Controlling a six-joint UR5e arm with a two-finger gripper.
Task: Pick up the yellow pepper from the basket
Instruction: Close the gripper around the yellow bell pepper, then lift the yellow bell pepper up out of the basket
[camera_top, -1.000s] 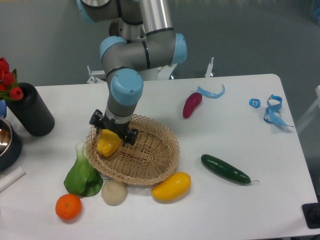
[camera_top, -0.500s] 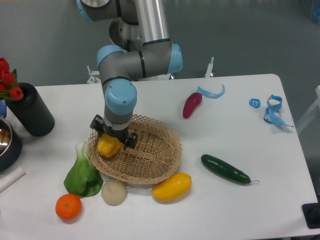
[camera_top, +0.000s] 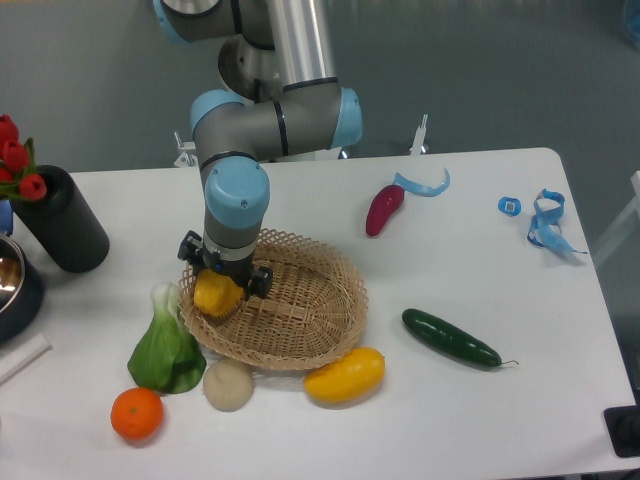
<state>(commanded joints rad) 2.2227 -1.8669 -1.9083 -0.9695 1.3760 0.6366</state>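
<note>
A UR5e arm reaches down over a white table (camera_top: 470, 250) into the basket (camera_top: 310, 310), a wide wicker oval with a looped rim, where the gripper (camera_top: 222, 287) sits right on top of the yellow pepper (camera_top: 216, 295) at the basket's left end. The fingers are visible on either side of the fruit, parted and not yet clamped on the pepper, which appears to rest low against the basket's left wall. Around the basket lie a yellow mango-like fruit (camera_top: 345, 375) just beside its front rim, a leafy green (camera_top: 166, 350), a pale round item (camera_top: 228, 384) and an orange (camera_top: 137, 413) at front left; a cucumber (camera_top: 450, 338) and a purple vegetable (camera_top: 384, 209) lie well apart to the right. The step in hand looks to be the grasp: it would go best with the fingers seated across the pepper's lobes rather than on its glossy crown, closed firmly, then lifted straight up so the wicker rim is not dragged along
</note>
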